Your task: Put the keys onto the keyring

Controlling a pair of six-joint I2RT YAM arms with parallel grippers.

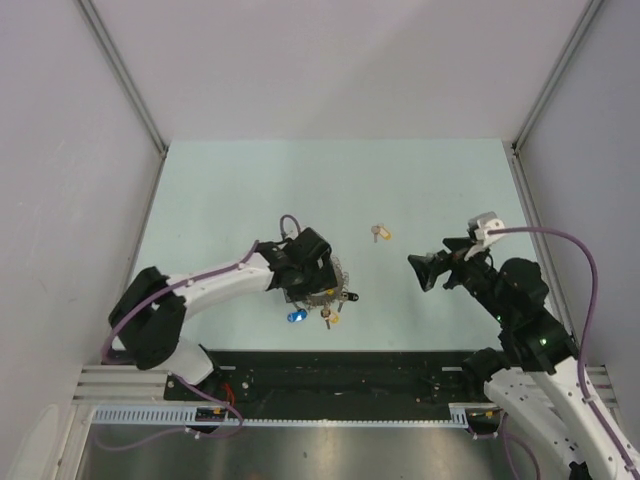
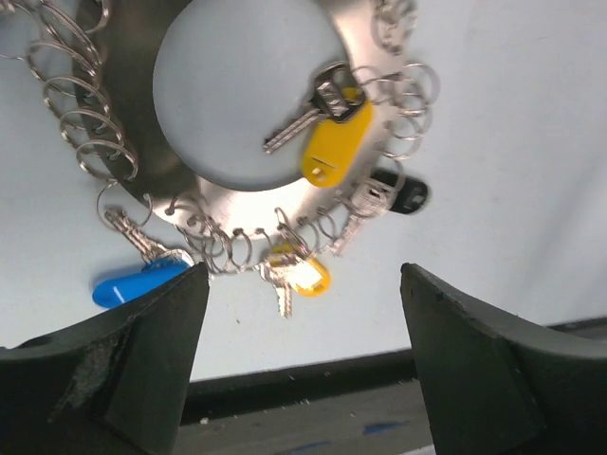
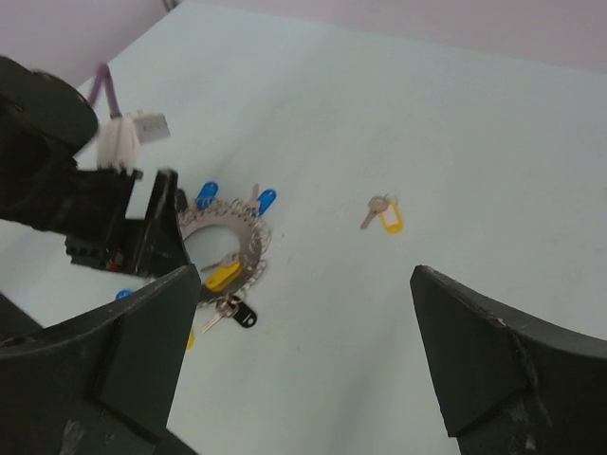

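Note:
The keyring (image 1: 335,282) is a flat metal ring (image 2: 237,204) edged with many small wire loops, lying left of the table's middle. A silver key with a yellow tag (image 2: 327,133) rests across its hole. Hanging from its near loops are a blue tag (image 2: 133,282), another yellow-tagged key (image 2: 302,275) and a black tag (image 2: 403,194). A single loose key with a yellow tag (image 1: 380,233) (image 3: 384,213) lies apart to the right. My left gripper (image 1: 305,280) (image 2: 303,322) hovers over the keyring, open and empty. My right gripper (image 1: 420,272) (image 3: 303,351) is open, clear of both the loose key and the keyring (image 3: 232,248).
The pale table (image 1: 420,180) is walled on three sides. A black rail (image 1: 340,365) runs along its near edge, close below the keyring. In the right wrist view the left arm's dark wrist (image 3: 85,218) stands just left of the keyring.

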